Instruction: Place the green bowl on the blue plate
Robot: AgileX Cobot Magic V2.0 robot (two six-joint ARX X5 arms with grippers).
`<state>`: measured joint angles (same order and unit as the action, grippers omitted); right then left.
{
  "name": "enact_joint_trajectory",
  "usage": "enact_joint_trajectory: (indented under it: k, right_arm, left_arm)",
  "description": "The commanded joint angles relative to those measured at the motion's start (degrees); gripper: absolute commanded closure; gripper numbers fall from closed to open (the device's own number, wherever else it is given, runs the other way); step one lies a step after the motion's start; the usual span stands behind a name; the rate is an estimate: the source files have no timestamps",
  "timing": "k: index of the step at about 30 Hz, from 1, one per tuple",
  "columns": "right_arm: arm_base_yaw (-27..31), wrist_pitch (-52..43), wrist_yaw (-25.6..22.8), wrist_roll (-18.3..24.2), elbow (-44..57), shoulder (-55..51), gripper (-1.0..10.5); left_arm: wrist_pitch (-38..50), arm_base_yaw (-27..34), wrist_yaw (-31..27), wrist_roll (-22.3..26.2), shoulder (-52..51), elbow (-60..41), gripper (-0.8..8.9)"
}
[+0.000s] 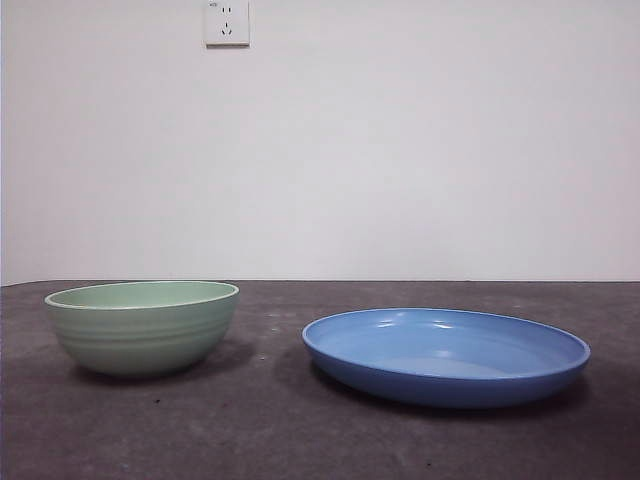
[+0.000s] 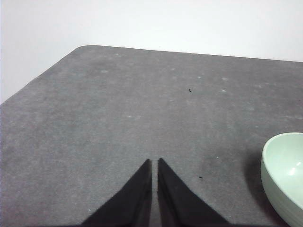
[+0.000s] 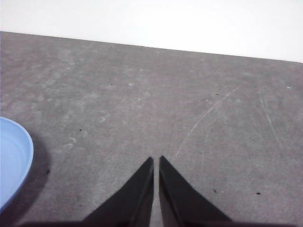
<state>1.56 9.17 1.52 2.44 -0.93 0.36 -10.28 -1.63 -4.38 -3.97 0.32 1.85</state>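
- Left wrist view: the left pincer [image 2: 154, 163] has its jaws pressed together, holding nothing, above bare grey tabletop [image 2: 118, 109]. The green bowl [image 2: 286, 172] shows only partly at the picture's edge, apart from the jaws.
- Right wrist view: the right pincer [image 3: 156, 161] is likewise pressed together and empty. A slice of the blue plate [image 3: 12, 161] sits off to its side, not touched.
- Front view: neither arm appears. The bowl [image 1: 142, 325] stands upright on the left, the plate [image 1: 446, 355] on the right, a clear gap between them.
- Risk, as I judge it: the glossy, ridged bowl wall could slip from a thin rim grip, dropping or tilting the bowl onto the plate's low rim.
- Writing: none readable; the wall socket [image 1: 227, 22] bears no legible label.
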Motion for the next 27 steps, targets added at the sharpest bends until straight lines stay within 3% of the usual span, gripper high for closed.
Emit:
enact_joint_trajectory:
  k: [1, 8, 12, 15, 20, 27]
  right_arm:
    - [0.1, -0.6, 0.2, -3.9, 0.3, -0.2, 9.3]
    - [0.1, -0.6, 4.7, -11.0, -0.9, -0.2, 9.3]
    - [0.1, -0.5, 4.5, -18.1, -5.5, -0.1, 9.3]
    - [0.1, 0.0, 4.5, -21.2, -11.5, 1.2, 9.3]
    - [0.1, 4.9, 5.1, -21.9, -24.3, 7.9, 9.3]
    - [0.1, 15.4, 12.0, -21.9, -42.5, 20.2, 9.3]
  left_arm:
    - [-0.4, 0.0, -0.1, -0.2, -0.1, -1.2, 7.94]
    - [1.7, -0.1, -0.1, -3.3, -0.1, -0.2, 7.94]
    - [1.7, -0.5, -0.1, -7.8, 0.2, 3.7, 7.94]
    - [0.4, -1.3, 0.1, -10.2, 1.7, 8.7, 7.94]
    - [-2.9, -2.4, 0.9, -10.4, 8.3, 20.0, 7.94]
    - [-5.8, -2.7, 7.4, -10.4, 21.8, 41.2, 7.94]
